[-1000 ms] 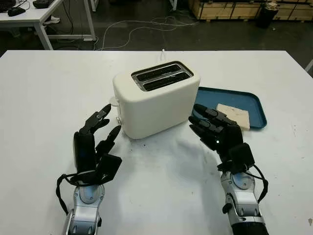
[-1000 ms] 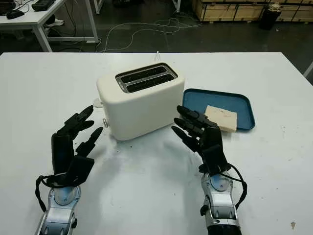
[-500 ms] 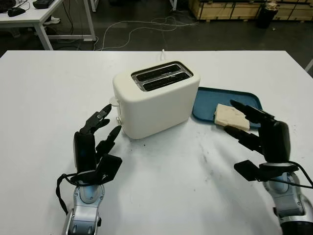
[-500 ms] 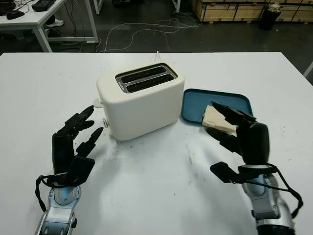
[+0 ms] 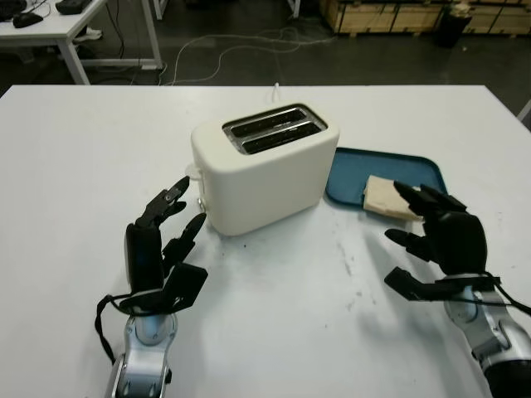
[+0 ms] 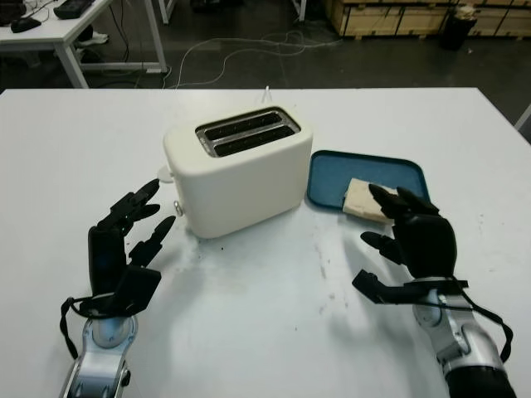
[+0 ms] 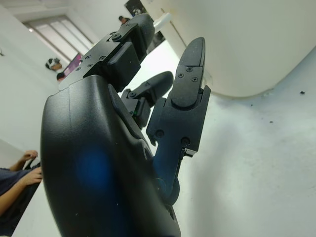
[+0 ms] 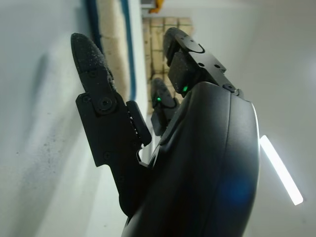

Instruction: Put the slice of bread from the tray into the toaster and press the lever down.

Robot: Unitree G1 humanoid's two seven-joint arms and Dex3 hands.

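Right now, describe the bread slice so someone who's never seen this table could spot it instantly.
Start at the cream two-slot toaster in the middle of the white table; directly to its right lies a shallow blue tray. The bread slice lies in that tray, just beyond the right hand, which is open. It is the only pale, flat, squarish piece on the blue surface.

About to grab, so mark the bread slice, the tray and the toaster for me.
bread slice (image 5: 380,196), left eye view, bare top face.
tray (image 6: 365,162), right eye view, far rim.
toaster (image 5: 265,178), left eye view, front wall.
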